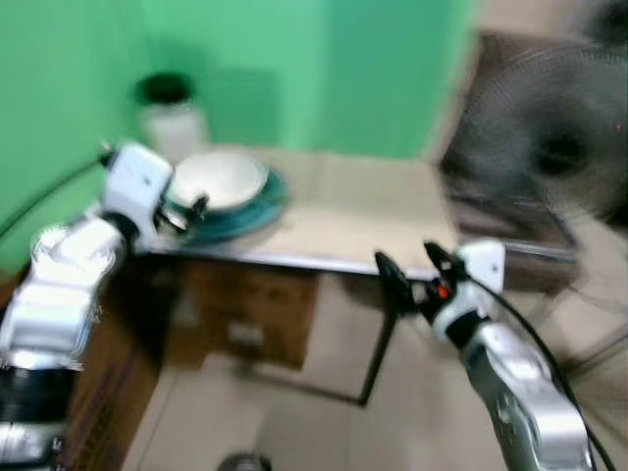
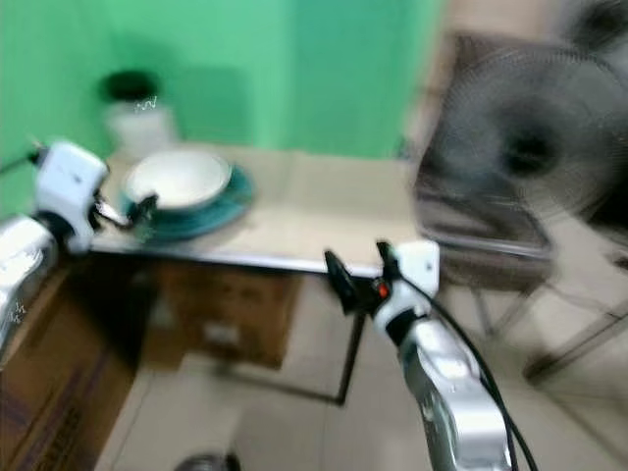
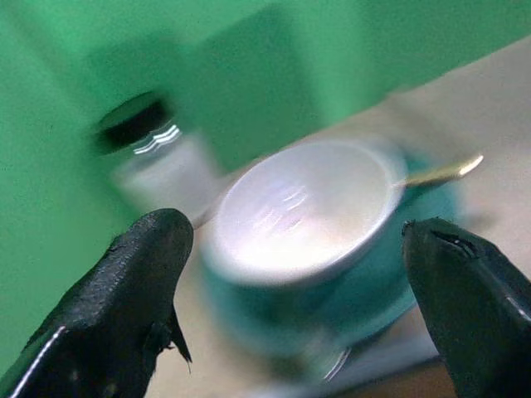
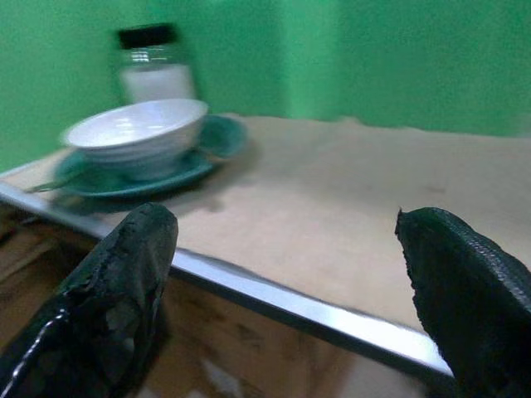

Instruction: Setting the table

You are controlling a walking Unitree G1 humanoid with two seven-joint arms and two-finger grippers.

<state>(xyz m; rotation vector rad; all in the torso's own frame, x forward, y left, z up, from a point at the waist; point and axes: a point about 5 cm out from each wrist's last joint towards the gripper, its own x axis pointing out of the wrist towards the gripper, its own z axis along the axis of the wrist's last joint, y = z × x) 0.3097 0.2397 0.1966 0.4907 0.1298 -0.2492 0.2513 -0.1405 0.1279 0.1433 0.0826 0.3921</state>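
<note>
Your right hand (image 1: 412, 265) is raised in front of the desk's metal front edge (image 1: 294, 260), its two black fingers spread wide with nothing between them; in its wrist view the bare tan desktop lies ahead of the gap, so it looks poised over open space rather than lined up on any object. Your left hand (image 1: 191, 208) sits at the left end of the desk, just beside the stacked dishes, its fingers also well apart and holding nothing; from its wrist view the gap frames the white bowl (image 3: 303, 207), which suggests you are set up to take the bowl or the plate under it. That bowl rests in a teal plate (image 1: 257, 208) near the desk's left front corner, and a gold spoon (image 3: 440, 172) lies on the plate with its end poking out past the bowl's rim. Behind them, close to the green wall (image 1: 324, 69), stands a jar with a black lid (image 1: 169, 116), apparently holding something white. Stacking the dishes in the corner leaves most of the desktop free, which is probably where you will lay them out. A cardboard box (image 1: 250, 314) sits under the desk, and a dark fan (image 1: 549, 137) stands to the right. Everything is motion-blurred, so judge fine contact carefully.
</note>
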